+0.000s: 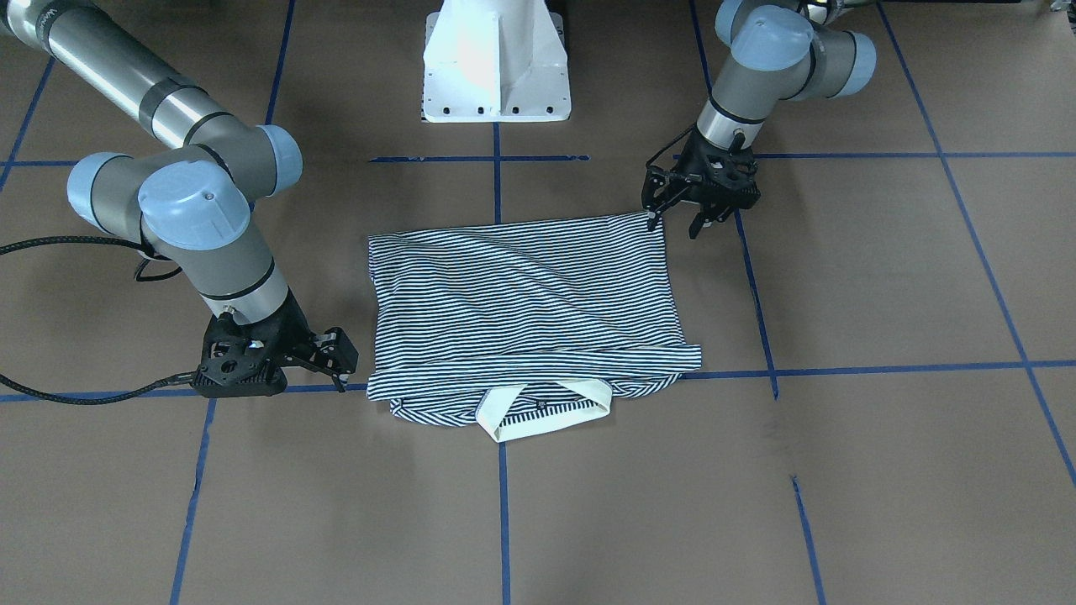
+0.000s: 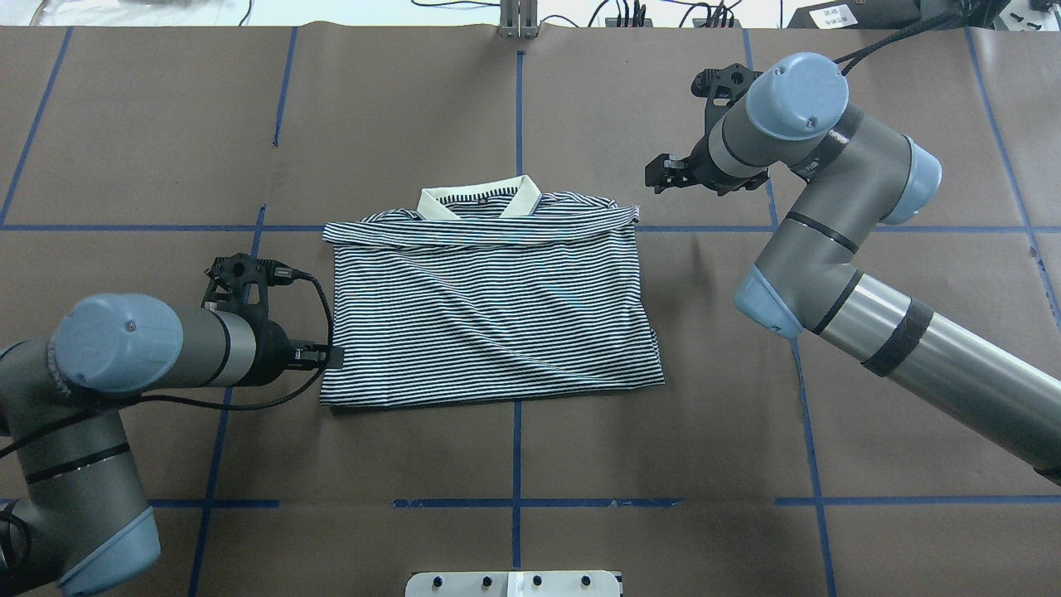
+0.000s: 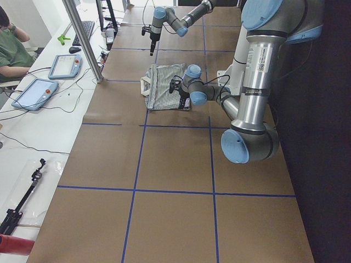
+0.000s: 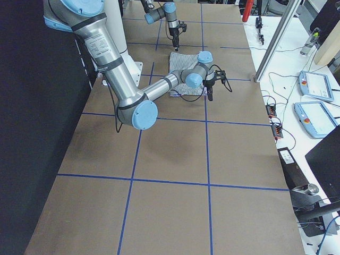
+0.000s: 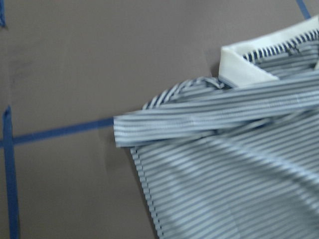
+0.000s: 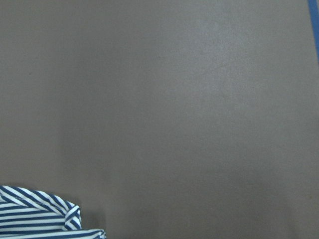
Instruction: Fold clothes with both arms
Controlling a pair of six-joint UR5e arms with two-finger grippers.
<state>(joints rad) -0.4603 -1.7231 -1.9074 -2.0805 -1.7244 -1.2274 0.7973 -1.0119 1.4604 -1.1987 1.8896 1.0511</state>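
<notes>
Judging this striped polo shirt light, limp and slide-prone, flat on the table, I'd pinch hem and shoulder corners; left gripper gapes at the hem corner, right gripper stands spread beside the shoulder, both empty

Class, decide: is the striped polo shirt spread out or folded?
Folded: polo shirt forms a rectangle, no sleeves sticking out, fabric doubled over below the collar.

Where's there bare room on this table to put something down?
The widest bare stretches of table lie at its left and right ends, out past the arms. A narrower strip runs between the shirt's hem and the white base. Crowded: either side of the shirt, where the left arm and right arm have their jaws.
</notes>
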